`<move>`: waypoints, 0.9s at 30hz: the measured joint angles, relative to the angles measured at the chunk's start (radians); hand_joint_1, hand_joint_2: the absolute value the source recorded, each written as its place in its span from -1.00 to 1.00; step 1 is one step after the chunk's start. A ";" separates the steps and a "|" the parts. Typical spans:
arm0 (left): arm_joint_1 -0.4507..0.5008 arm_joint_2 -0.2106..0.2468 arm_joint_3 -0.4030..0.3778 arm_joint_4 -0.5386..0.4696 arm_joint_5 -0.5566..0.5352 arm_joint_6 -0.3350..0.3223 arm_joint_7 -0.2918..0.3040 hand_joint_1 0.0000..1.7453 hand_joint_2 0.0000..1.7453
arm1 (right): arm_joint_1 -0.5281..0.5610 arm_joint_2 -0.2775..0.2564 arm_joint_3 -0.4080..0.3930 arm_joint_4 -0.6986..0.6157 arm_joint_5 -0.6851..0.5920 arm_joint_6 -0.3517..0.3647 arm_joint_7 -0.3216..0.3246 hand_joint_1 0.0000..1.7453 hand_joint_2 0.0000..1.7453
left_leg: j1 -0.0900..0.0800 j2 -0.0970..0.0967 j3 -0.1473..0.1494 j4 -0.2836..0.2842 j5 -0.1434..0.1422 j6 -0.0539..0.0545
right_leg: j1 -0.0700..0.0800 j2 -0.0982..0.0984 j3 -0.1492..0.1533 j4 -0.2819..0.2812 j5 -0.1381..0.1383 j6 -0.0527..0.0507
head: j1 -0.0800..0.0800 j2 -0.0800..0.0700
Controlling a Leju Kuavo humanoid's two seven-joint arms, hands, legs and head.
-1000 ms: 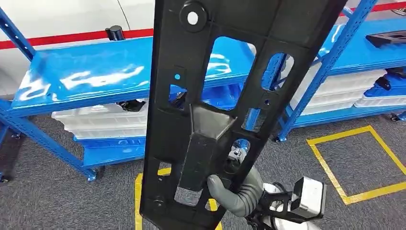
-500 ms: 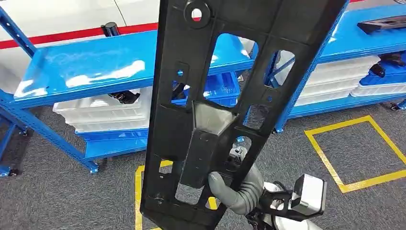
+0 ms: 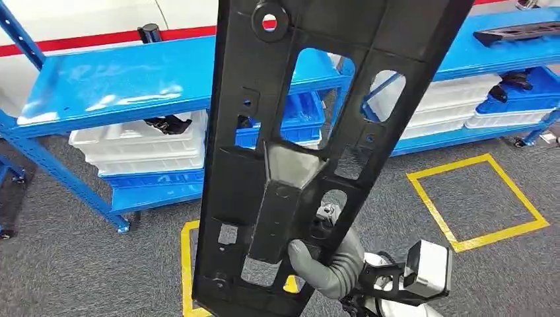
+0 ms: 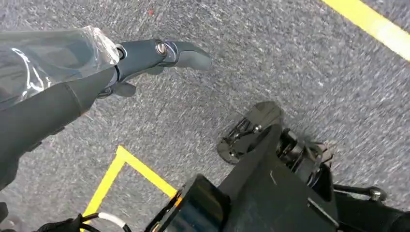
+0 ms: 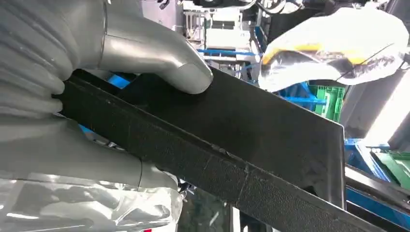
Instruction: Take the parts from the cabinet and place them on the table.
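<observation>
Because the blue shelving is standing across the far side of the scene, I am judging that the part is already out of the cabinet and is being carried toward a table I cannot see. Largest in my view is the long black plastic panel, which I am holding upright and leaning a little to the right, close in front of my head camera, probably so its length is clearing the grey carpet and the yellow floor tape. It is looking flat and matte, pierced with rectangular and oval cut-outs, with a round hole near its far end and a raised boxy channel down its middle. My right hand is gripping it low on its near end: in the right wrist view my thumb is pressing on the flat face while my other fingers are wrapping under the edge. My left hand is hanging over the carpet, holding nothing, its fingers reaching out loosely. White trays are sitting on the lower shelf, and another black part is lying on the far right shelf.
</observation>
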 joint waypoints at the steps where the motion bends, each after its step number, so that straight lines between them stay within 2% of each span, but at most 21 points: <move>1: -0.001 0.000 0.000 0.000 -0.001 0.000 0.000 -1.00 1.00 | 0.000 0.000 0.000 0.000 0.000 0.000 0.000 1.00 1.00 | 0.001 0.008 0.000 0.003 -0.001 -0.001 | -0.001 -0.009 0.056 -0.095 0.040 0.000 | 0.000 0.000; 2: -0.002 0.000 0.000 0.000 -0.002 0.000 0.002 -1.00 1.00 | 0.000 -0.002 0.000 -0.002 0.000 0.000 0.000 1.00 1.00 | 0.000 0.013 0.001 0.008 -0.004 -0.005 | -0.001 -0.040 0.116 -0.197 0.078 -0.002 | 0.000 0.000; 3: -0.002 0.000 0.000 0.000 -0.002 0.000 0.005 -1.00 1.00 | -0.002 -0.002 0.000 -0.002 0.000 0.000 0.000 1.00 1.00 | -0.008 0.019 -0.002 0.013 -0.008 -0.011 | 0.008 -0.083 0.143 -0.251 0.067 -0.003 | 0.001 0.000; 4: -0.002 0.000 0.000 0.000 -0.002 0.000 0.008 -1.00 1.00 | -0.002 -0.002 0.000 -0.004 0.000 0.000 0.000 1.00 1.00 | -0.013 0.026 -0.007 0.020 -0.010 -0.015 | 0.008 -0.072 0.136 -0.258 0.072 -0.021 | -0.002 0.000; 7: -0.001 0.000 0.000 0.000 -0.002 0.000 0.015 -1.00 1.00 | 0.005 -0.006 -0.002 -0.010 0.000 0.000 -0.001 1.00 1.00 | -0.014 0.057 -0.010 0.022 -0.011 -0.024 | 0.010 -0.042 0.123 -0.254 0.077 -0.038 | -0.001 0.000; 8: -0.003 0.000 0.000 0.000 -0.002 0.000 0.016 -1.00 1.00 | 0.006 -0.007 -0.002 -0.012 0.000 0.000 -0.001 1.00 1.00 | -0.008 0.039 -0.016 0.035 -0.024 -0.032 | 0.003 -0.033 0.123 -0.257 0.081 -0.046 | 0.000 0.000; 9: -0.003 0.000 0.000 0.000 -0.002 -0.001 0.018 -1.00 1.00 | 0.006 -0.008 -0.003 -0.015 0.000 0.000 -0.002 1.00 1.00 | -0.004 -0.002 -0.028 0.071 -0.052 -0.039 | 0.001 -0.024 0.120 -0.257 0.084 -0.050 | -0.002 0.000; 10: -0.002 0.000 0.000 0.000 0.000 -0.001 0.018 -1.00 1.00 | 0.006 -0.008 -0.003 -0.018 0.000 0.000 -0.003 1.00 1.00 | 0.000 -0.027 -0.061 0.146 -0.098 -0.046 | 0.000 -0.015 0.117 -0.257 0.087 -0.055 | -0.002 0.000; 12: -0.006 0.000 0.002 0.000 0.002 -0.001 0.021 -1.00 1.00 | 0.009 -0.010 -0.003 -0.020 0.001 0.000 -0.004 1.00 1.00 | 0.004 -0.043 -0.140 0.329 -0.176 -0.053 | 0.000 0.007 0.110 -0.256 0.090 -0.059 | -0.002 0.000; 13: -0.009 0.000 0.003 0.000 0.002 -0.002 0.020 -1.00 1.00 | 0.014 -0.010 -0.004 -0.020 0.002 0.000 -0.004 1.00 1.00 | 0.004 -0.043 -0.159 0.376 -0.184 -0.054 | 0.000 0.017 0.110 -0.256 0.091 -0.059 | -0.002 0.000; 14: -0.014 0.000 0.004 0.000 0.002 -0.003 0.022 -1.00 1.00 | 0.019 -0.011 -0.004 -0.021 0.002 0.000 -0.004 1.00 1.00 | 0.004 -0.044 -0.154 0.369 -0.168 -0.053 | 0.000 0.029 0.111 -0.256 0.092 -0.058 | -0.002 0.000; 16: -0.010 0.000 0.004 0.000 0.000 -0.005 0.027 -1.00 1.00 | 0.023 -0.012 -0.005 -0.025 0.008 0.000 -0.005 1.00 1.00 | 0.007 -0.049 -0.089 0.235 -0.086 -0.048 | -0.001 0.056 0.113 -0.256 0.094 -0.055 | -0.002 0.000; 17: -0.005 0.000 0.004 0.000 0.000 -0.006 0.029 -1.00 1.00 | 0.023 -0.013 -0.006 -0.029 0.009 0.000 -0.006 1.00 1.00 | 0.011 -0.071 -0.043 0.127 -0.033 -0.046 | -0.001 0.071 0.114 -0.256 0.096 -0.052 | -0.002 0.000; 18: -0.002 0.000 0.004 0.000 -0.001 -0.007 0.029 -1.00 1.00 | 0.022 -0.014 -0.007 -0.032 0.009 0.000 -0.006 1.00 1.00 | 0.015 -0.128 -0.021 0.060 -0.013 -0.044 | -0.001 0.081 0.109 -0.256 0.099 -0.047 | -0.002 0.000; 19: 0.001 0.000 0.004 0.000 -0.002 -0.008 0.030 -1.00 1.00 | 0.022 -0.014 -0.007 -0.034 0.010 -0.001 -0.006 1.00 1.00 | 0.015 -0.132 -0.017 0.042 -0.014 -0.044 | 0.005 0.095 0.101 -0.249 0.102 -0.042 | -0.002 0.000; 21: -0.001 -0.002 0.004 0.000 -0.004 -0.009 0.030 -1.00 1.00 | 0.031 -0.017 -0.010 -0.041 0.018 -0.004 -0.007 1.00 1.00 | 0.011 -0.118 -0.023 0.041 -0.020 -0.038 | 0.002 0.112 0.085 -0.252 0.112 -0.027 | -0.001 0.000; 22: -0.003 -0.003 0.004 0.000 -0.007 -0.010 0.030 -1.00 1.00 | 0.039 -0.020 -0.014 -0.046 0.022 -0.006 -0.008 1.00 1.00 | 0.010 -0.112 -0.025 0.042 -0.017 -0.034 | 0.002 0.120 0.082 -0.253 0.116 -0.021 | -0.001 0.000; 23: -0.003 -0.007 0.004 0.000 -0.009 -0.010 0.030 -1.00 1.00 | 0.044 -0.025 -0.017 -0.052 0.026 -0.007 -0.009 1.00 1.00 | 0.020 -0.099 -0.025 0.032 -0.010 -0.023 | 0.000 0.125 0.079 -0.249 0.112 -0.019 | -0.001 0.000; 24: -0.004 -0.005 0.004 0.000 -0.010 -0.010 0.031 -1.00 1.00 | 0.049 -0.029 -0.021 -0.057 0.029 -0.009 -0.010 1.00 1.00 | 0.016 -0.089 -0.021 0.030 -0.005 -0.015 | 0.004 0.072 0.066 -0.223 0.087 -0.014 | 0.000 0.000; 25: -0.003 -0.006 0.004 0.000 -0.012 -0.008 0.031 -1.00 1.00 | 0.050 -0.031 -0.025 -0.060 0.030 -0.011 -0.011 1.00 1.00 | 0.015 -0.076 -0.024 0.030 -0.003 -0.009 | 0.004 0.038 0.040 -0.160 0.045 -0.010 | 0.005 0.000; 27: 0.001 -0.006 0.002 0.000 -0.014 -0.006 0.031 -1.00 1.00 | 0.059 -0.033 -0.029 -0.067 0.032 -0.012 -0.012 1.00 1.00 | 0.009 -0.048 -0.027 0.031 -0.002 -0.005 | 0.001 0.014 -0.038 0.018 -0.034 -0.003 | 0.005 0.000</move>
